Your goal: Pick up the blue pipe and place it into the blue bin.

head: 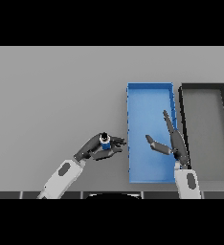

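Grey table (pixel 51 86) is carrying the blue bin (pixel 150 95); just beside it the left hand (pixel 97 147) is curling round the blue pipe (pixel 105 140), seemingly for transfer, while the right hand (pixel 173 141) is hovering slack-fingered over the bin.

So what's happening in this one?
The robot's left hand has its fingers curled around the blue pipe, holding it just left of the blue bin, not yet over it. The right hand is open, fingers straight, over the bin's right side and holding nothing. A black bin sits to the right of the blue one. The pipe is not in the bin yet.
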